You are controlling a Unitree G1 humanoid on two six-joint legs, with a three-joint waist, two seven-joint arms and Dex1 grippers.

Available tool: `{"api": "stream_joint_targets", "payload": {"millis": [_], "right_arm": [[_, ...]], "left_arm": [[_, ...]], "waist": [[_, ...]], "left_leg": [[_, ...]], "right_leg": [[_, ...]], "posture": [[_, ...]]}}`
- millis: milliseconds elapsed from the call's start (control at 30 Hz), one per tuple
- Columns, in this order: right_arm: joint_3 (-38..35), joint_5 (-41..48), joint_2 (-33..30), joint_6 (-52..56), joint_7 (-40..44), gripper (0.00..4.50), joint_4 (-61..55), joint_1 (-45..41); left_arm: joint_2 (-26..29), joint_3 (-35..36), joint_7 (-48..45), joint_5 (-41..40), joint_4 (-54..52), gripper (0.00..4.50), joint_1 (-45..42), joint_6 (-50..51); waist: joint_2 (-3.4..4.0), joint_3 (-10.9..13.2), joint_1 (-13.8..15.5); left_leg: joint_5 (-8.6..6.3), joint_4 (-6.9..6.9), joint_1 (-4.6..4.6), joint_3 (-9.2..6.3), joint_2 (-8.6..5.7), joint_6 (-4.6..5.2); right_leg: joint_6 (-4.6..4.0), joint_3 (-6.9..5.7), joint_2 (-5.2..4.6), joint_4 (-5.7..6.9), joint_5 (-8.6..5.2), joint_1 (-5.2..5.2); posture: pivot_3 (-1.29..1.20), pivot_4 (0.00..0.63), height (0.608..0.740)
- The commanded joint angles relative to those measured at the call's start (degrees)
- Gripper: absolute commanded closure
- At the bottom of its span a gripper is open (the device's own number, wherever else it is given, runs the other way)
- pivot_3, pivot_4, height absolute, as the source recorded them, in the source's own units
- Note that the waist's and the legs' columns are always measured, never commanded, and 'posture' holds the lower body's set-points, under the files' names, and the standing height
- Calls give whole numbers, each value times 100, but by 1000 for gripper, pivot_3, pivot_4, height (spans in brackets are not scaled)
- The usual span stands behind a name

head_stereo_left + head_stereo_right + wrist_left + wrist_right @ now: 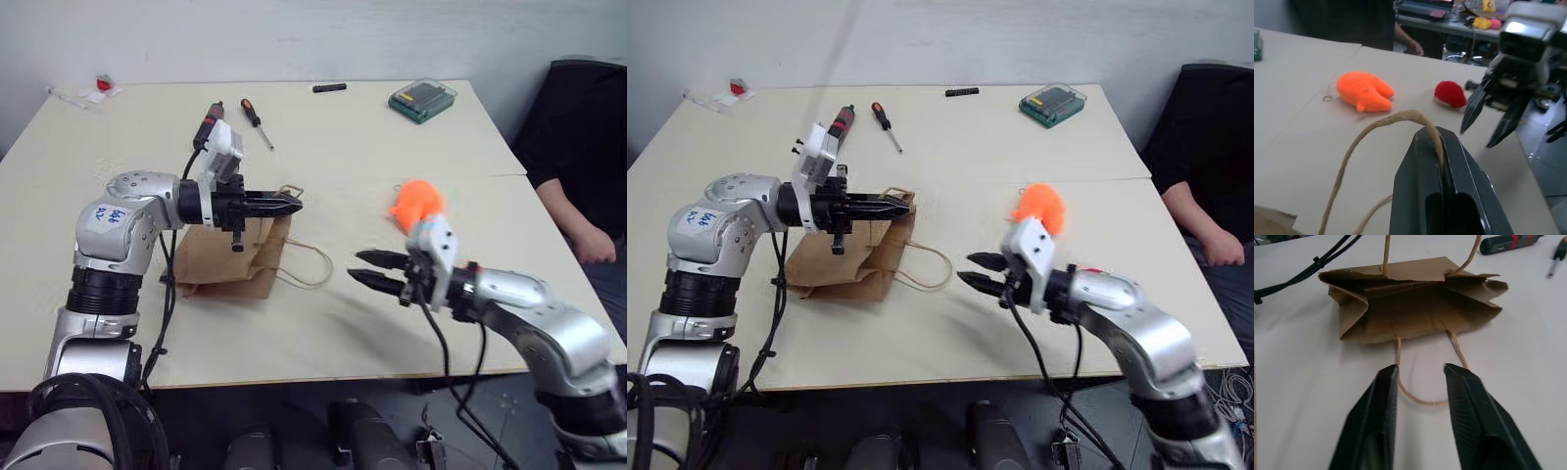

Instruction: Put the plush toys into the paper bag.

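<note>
The brown paper bag [230,257] lies on the table with its mouth propped open toward my right gripper [1420,368]. My left gripper [294,204] is shut on the bag's upper cord handle [1396,120] and holds it lifted above the bag. The right gripper hovers well above the table in front of the mouth, fingers apart, nothing between them. The lower handle loop [1422,399] lies flat on the table just ahead of it. The orange plush toy [419,203] rests on the table behind the right gripper. The red plush toy [1450,93] sits close beside it.
Two screwdrivers [257,119] and a black marker [329,88] lie toward the far side of the table. A green case [422,100] stands at the far right. A person's arm [578,235] rests at the table's right edge.
</note>
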Motion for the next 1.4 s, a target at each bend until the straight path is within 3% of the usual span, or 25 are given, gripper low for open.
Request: {"api": "stream_joint_targets", "payload": {"millis": [33,333,500,800,967,1133,1400], "right_arm": [[414,-412,431,-401,147,4428,656,-528],[1012,-1172,1618,-997,467,4475,2685,-1442],[1413,-1762,1860,-1394,749,4475,3498,-1581],[2011,-2518,1951,-2016,1950,4475,4674,-2305],[2073,-2790,2155,-2292,2346,4475,5344,-2769],[1429,-2260,2639,-1995,2592,4475,5660,-3212],[1152,-2522,3151,-2267,2089,4475,6559,-3179]], "left_arm": [[-83,-50,-190,-140,-220,4500,-171,-99],[-493,196,32,-454,-441,4500,-424,24],[-584,532,375,-789,-514,4500,-567,234],[-929,179,460,-841,-933,4500,-499,201],[-1139,-23,547,-878,-1301,4500,-423,267],[-1139,-212,598,-811,-1560,4500,-197,247],[-1263,261,1205,-1336,-1577,4500,-296,729]], "waist": [[0,0,-15],[1,0,-65],[2,1,-91],[5,3,-113],[6,3,-181],[8,5,-247],[9,5,-250]], "left_leg": [[0,1,0,0,0,0],[0,4,-4,-3,1,1],[0,4,-4,-3,3,0],[0,10,-4,-5,2,0],[0,12,-3,-6,2,-1],[2,10,-1,-10,4,-5],[4,7,-2,-12,4,-10]], "right_leg": [[0,0,1,0,0,0],[0,-5,-6,2,0,0],[0,-5,-7,8,0,-3],[-1,-7,-10,16,0,-4],[-1,-7,-11,46,-1,-4],[-7,-8,-11,57,-4,-5],[-12,-9,-15,63,-7,-9]], "posture": [[0,150,740],[0,150,740],[0,150,740],[0,150,740],[0,150,740],[0,150,740],[0,150,740]]}}
